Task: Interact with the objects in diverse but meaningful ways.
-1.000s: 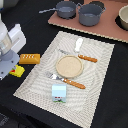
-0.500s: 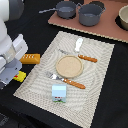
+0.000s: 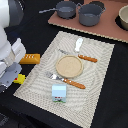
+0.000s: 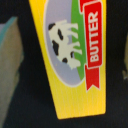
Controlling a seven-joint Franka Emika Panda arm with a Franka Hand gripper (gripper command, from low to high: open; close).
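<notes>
A white robot arm [image 3: 10, 47] is hanging over the exterior view's left edge of a dark desk [image 3: 30, 30], its grey fingers spread about half open. One yellow butter packet [image 4: 70, 55] is filling the wrist view, lying flat on the dark surface and showing a black-and-white cow and a red banner reading BUTTER; in the exterior view only a yellow corner with a red mark [image 3: 20, 78] is peeking out from under the arm, just off the left edge of a pale striped placemat [image 3: 100, 75]. One orange rectangular block [image 3: 30, 59] is lying beside the arm, near the mat's left edge. On the mat, one round tan plate [image 3: 68, 66] is sitting in the middle, with one small flat white object [image 3: 78, 44] lying just beyond it and one light-blue and white carton [image 3: 59, 92] standing at the near edge. Two orange-handled utensils are flanking the plate: a fork [image 3: 66, 80] on the near side and a knife [image 3: 79, 56] on the far side. Further back, two grey pots [image 3: 90, 15] are standing on a brown board [image 3: 107, 30], one of them with a long handle pointing to the exterior view's left, and one pale bowl [image 3: 123, 17] is being cut off at the right edge
</notes>
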